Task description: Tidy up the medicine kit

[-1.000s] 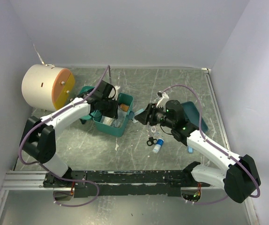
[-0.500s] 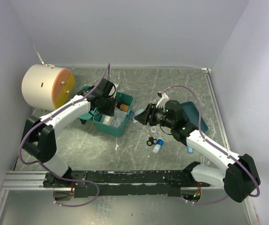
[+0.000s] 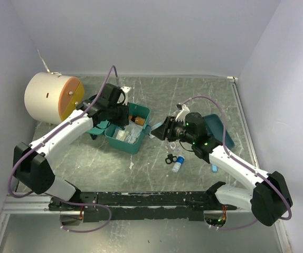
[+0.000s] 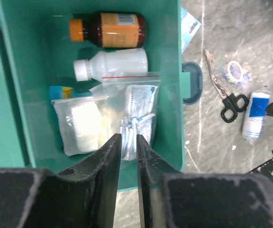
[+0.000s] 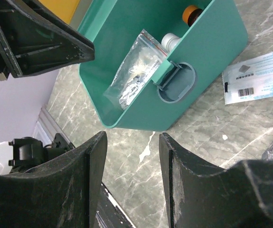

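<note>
- On the marbled grey table [image 3: 193,95], left of centre, the medicine kit [image 3: 141,139] was found with its lid open, directly under the left gripper [image 4: 128,138].
- An amber bottle [image 4: 109,30] with an orange cap, a white plastic bottle [image 4: 112,63] and crinkled clear zip bags [image 4: 105,118] of white dressings were already packed inside.
- Black-handled scissors [image 4: 222,92], a blue-and-white roll [image 4: 255,113], a small tape ring [image 4: 235,71] and a flat printed sachet [image 5: 258,80] were left outside, so the task was judged roughly half done.
- The left jaws were drawn almost together with nothing between them; the right gripper [image 5: 131,137] was held spread and empty beside the kit.
- The kit was seen to be moulded in smooth, glossy teal plastic, with rounded corners.
</note>
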Robot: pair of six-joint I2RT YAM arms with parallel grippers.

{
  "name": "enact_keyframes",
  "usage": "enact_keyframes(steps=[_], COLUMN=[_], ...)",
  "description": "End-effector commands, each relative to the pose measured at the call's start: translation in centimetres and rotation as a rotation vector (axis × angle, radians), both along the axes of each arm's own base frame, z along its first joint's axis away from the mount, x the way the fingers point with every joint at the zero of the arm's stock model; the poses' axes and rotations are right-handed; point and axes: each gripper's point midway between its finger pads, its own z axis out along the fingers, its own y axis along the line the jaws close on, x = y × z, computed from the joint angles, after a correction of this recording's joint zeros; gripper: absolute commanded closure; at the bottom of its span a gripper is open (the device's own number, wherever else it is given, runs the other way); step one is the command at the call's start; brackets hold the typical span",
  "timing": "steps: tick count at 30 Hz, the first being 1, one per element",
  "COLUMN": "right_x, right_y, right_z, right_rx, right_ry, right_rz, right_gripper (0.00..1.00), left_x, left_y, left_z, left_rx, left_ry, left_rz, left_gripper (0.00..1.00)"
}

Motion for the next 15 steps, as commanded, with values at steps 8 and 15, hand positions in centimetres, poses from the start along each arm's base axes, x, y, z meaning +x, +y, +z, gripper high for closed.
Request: enact_keyframes(steps=[8, 15], right_x=[1.0, 2.2], right_y=[-2.0, -5.0], right_z=[-3.6, -6.9], right_rx=[-0.083, -0.139], right_ry=[0.097, 0.205], right_rz=[-0.148, -0.328], right_gripper=[0.53, 0.53], left_x=[-1.3, -1.0], left_y=[-3.3, -2.1], left_z=[-7.5, -9.8], left_rx=[-0.009, 0.078], left_ry=[0.184, 0.187], left_rz=[0.005, 0.062], left_gripper=[0.59, 0.56])
